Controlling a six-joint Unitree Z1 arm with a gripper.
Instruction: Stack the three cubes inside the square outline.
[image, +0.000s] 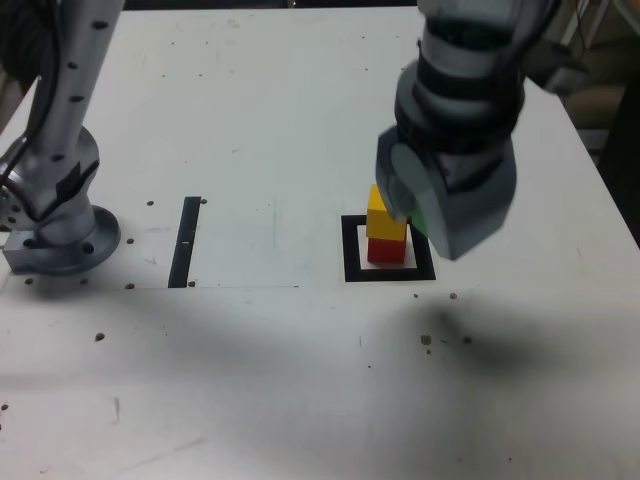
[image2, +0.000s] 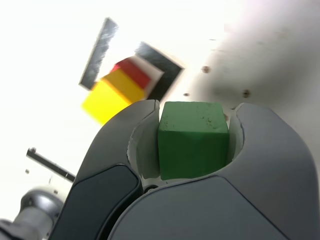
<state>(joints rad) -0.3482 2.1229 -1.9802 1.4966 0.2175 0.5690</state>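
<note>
White tabletop (image: 250, 380), flecked with dark spots — over it the gripper (image2: 194, 137), parted just a cube's width, clasping the green cube (image2: 192, 142); nearby, the yellow cube (image: 385, 215) on the red cube (image: 386, 250), inside the square outline (image: 350, 250)

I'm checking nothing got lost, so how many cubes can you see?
3: the red cube inside the square outline, the yellow cube on it, the green cube between the gripper's jaws.

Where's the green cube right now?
The green cube is held in the end effector, above the table, on the exterior view's right of the yellow cube.
</note>
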